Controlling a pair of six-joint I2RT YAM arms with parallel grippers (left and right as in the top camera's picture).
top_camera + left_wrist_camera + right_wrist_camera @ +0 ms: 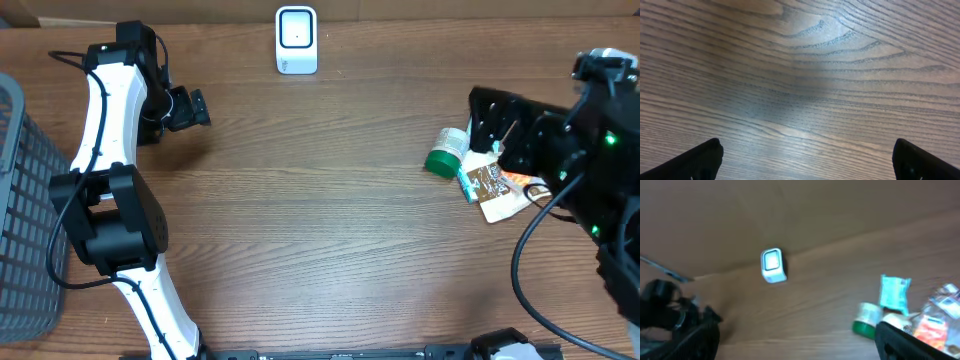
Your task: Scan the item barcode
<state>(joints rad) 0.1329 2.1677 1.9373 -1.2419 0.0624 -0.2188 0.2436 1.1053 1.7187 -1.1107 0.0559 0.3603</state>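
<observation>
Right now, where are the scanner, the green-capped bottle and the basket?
scanner (296, 38), overhead view, front window.
green-capped bottle (444, 153), overhead view, where cap meets body.
basket (25, 200), overhead view, mesh wall.

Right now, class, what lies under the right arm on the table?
A green-capped bottle, a teal packet, a brown packet and an orange packet show beneath the right arm; the arm covers parts of the packets.
</observation>
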